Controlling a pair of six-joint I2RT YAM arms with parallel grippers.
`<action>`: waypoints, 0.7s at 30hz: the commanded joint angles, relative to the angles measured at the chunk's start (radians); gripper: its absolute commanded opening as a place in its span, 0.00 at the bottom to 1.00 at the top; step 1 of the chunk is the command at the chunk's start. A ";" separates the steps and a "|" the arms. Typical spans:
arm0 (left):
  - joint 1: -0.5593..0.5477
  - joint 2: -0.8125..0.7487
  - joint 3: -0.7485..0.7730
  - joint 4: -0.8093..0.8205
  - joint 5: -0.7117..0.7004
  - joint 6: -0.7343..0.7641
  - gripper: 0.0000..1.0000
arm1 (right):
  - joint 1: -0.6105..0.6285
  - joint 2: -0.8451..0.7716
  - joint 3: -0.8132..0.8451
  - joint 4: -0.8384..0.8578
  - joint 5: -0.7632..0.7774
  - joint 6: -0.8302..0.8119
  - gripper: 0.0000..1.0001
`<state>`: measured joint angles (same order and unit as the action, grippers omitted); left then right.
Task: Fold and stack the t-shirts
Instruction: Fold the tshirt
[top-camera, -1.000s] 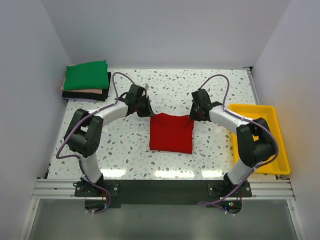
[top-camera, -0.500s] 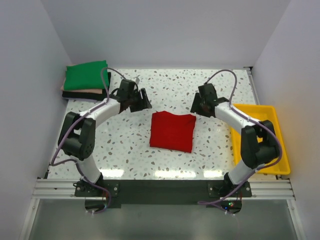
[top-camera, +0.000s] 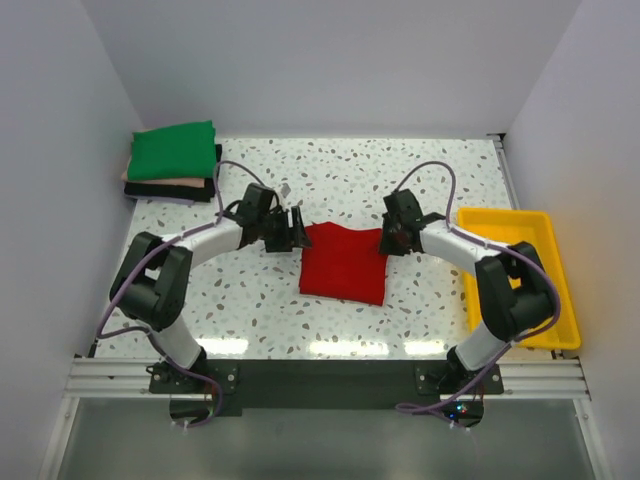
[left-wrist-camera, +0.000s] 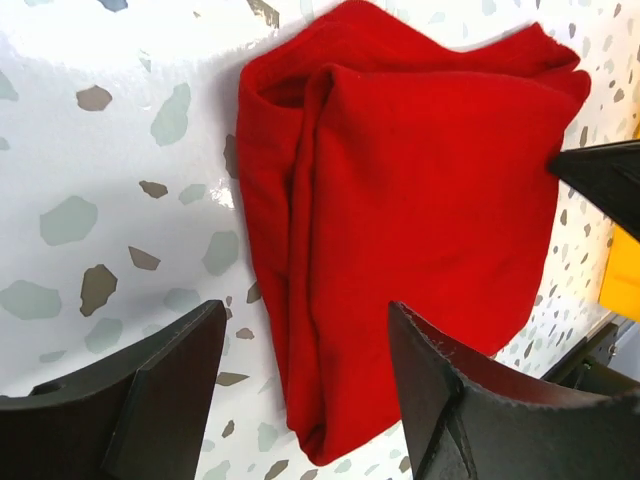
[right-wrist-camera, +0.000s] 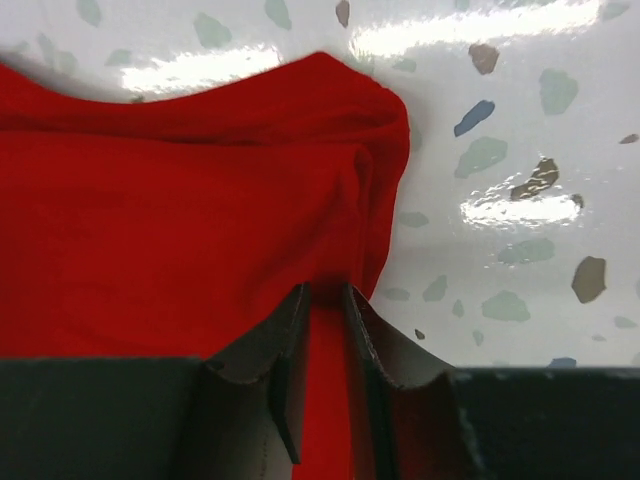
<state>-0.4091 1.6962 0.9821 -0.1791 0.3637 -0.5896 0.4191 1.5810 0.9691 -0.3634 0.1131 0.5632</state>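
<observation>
A bright red t-shirt (top-camera: 343, 264), folded to a rough square, lies flat on the speckled table between both arms. My left gripper (top-camera: 296, 232) is open at the shirt's far left corner. In the left wrist view its gripper (left-wrist-camera: 305, 310) straddles the folded edge of the red t-shirt (left-wrist-camera: 420, 200), and the fingers stand wide apart. My right gripper (top-camera: 385, 240) is at the far right corner. In the right wrist view that gripper (right-wrist-camera: 325, 290) has its jaws drawn close, with a fold of the red t-shirt (right-wrist-camera: 180, 220) pinched between them. Folded green (top-camera: 174, 150), pale pink (top-camera: 165, 186) and black (top-camera: 170, 194) t-shirts form a stack at the far left.
A yellow plastic tray (top-camera: 500, 213) sits at the right edge of the table, beside the right arm. White walls close in the table on three sides. The tip of the right gripper shows as a black shape (left-wrist-camera: 600, 170) at the right of the left wrist view.
Both grippers let go of the shirt's far corners, drew back, then returned to them. The left stays open; the right has narrowed onto the cloth. The red shirt stays put.
</observation>
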 joint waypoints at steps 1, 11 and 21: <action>-0.011 0.022 -0.016 0.039 0.000 0.022 0.71 | 0.001 0.063 -0.016 0.050 -0.050 -0.009 0.22; -0.036 0.109 -0.031 0.067 0.066 0.033 0.71 | -0.014 0.111 -0.038 0.072 -0.038 -0.003 0.19; -0.076 0.183 -0.028 0.021 -0.044 -0.033 0.56 | -0.034 0.119 -0.017 0.084 -0.073 -0.008 0.19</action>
<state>-0.4526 1.8103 0.9733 -0.0875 0.4236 -0.6022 0.3920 1.6783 0.9466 -0.3103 0.0517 0.5640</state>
